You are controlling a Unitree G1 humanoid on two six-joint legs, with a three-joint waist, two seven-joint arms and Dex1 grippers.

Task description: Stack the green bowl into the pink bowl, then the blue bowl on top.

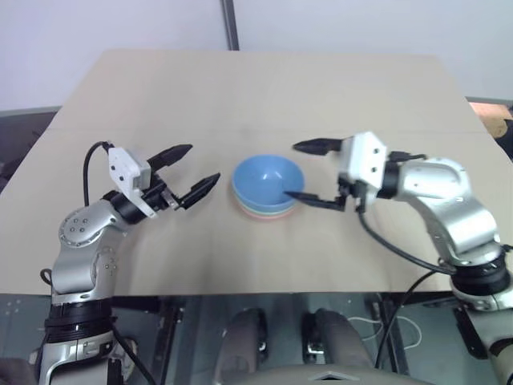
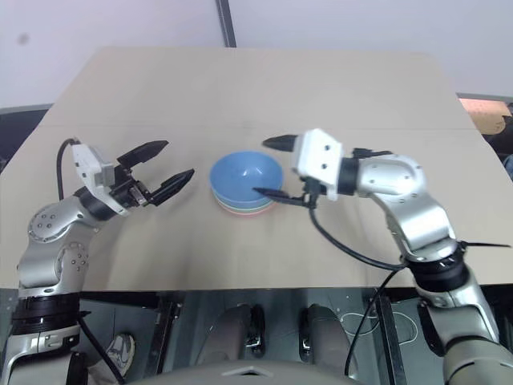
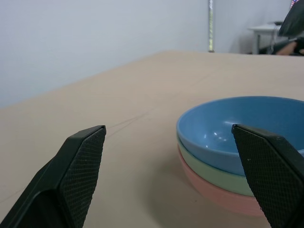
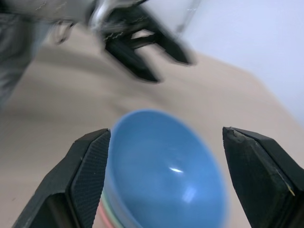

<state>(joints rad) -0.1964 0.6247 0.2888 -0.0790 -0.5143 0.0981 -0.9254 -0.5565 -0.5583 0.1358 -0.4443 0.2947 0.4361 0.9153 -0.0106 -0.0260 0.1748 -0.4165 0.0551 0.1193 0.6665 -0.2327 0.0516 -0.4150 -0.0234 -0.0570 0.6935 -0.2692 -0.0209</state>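
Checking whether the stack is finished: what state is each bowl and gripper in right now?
Pink bowl: bottom of stack, on the table.
Green bowl: nested in the pink bowl.
Blue bowl: on top, upright, empty, not held.
Left gripper: open, apart from the stack.
Right gripper: open, above the blue bowl.

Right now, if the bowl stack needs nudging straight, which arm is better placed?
Right. Its gripper is open above the blue bowl, one finger over the rim. The left gripper, also open, sits clear of the stack.
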